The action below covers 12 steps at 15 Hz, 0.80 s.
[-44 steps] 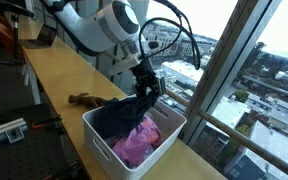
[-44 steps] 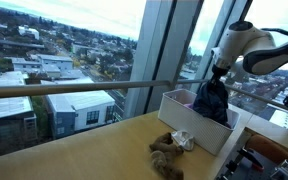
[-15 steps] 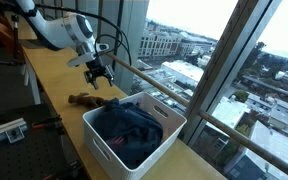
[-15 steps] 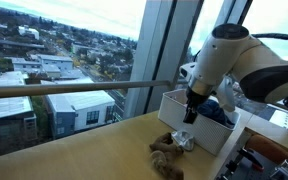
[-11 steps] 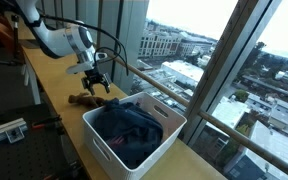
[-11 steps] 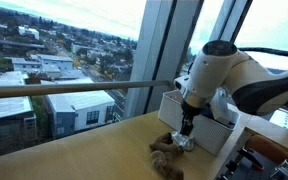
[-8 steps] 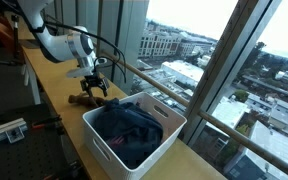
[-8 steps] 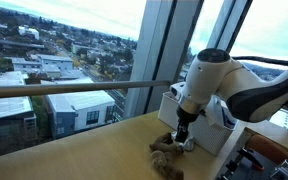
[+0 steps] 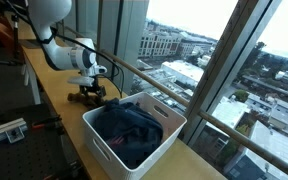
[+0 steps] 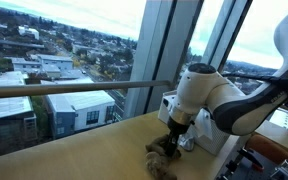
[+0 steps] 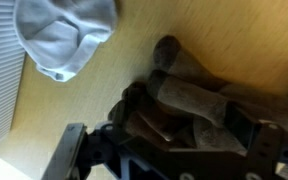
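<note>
A brown plush toy with stuffed limbs lies right under the wrist camera on the wooden table [image 11: 234, 40], and the gripper [image 11: 174, 145] hangs low over it with its jaws spread wide, one dark finger to each side of the toy; whether the pads actually touch the toy I cannot tell. Just beside the brown toy, a little apart from it, sits a small white cloth [image 11: 64, 35], rounded and soft. In an exterior view the gripper [image 10: 172, 143] comes down at the far end of the brown toy, with the white cloth [image 10: 188, 143] between that toy and the white bin [image 10: 172, 101]. In an exterior view from the opposite side, the gripper [image 9: 87, 92] is down over the brown toy [image 9: 82, 98] on the table [image 9: 54, 75], close beside the white bin [image 9: 104, 142], which holds dark blue clothing [image 9: 129, 125]. Behind it all runs the tall window [image 9: 219, 60] with city buildings [image 10: 44, 70] far below.
</note>
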Available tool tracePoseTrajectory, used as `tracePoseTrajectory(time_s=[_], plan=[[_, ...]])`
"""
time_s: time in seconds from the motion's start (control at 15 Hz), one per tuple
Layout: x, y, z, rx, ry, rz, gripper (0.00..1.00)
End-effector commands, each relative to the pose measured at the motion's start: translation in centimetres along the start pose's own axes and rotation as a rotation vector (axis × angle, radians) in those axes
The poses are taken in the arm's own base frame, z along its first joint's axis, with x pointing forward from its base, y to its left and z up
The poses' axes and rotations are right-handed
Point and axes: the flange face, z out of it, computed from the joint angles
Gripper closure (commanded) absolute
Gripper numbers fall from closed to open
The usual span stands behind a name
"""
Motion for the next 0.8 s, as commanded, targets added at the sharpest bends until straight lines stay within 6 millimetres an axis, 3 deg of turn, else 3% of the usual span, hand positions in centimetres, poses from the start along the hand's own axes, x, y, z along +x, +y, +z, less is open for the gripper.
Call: tracePoseTrajectory(time_s=[0.0, 0.4, 0.73], plan=[[1.5, -1.1, 0.1, 0.075, 0.034, -0.002, 0.0], [2.8, -1.8, -1.7, 0.117, 0.051, -0.013, 0.0], [3.8, -2.3, -4.5, 0.099, 0.065, -0.047, 0.0]])
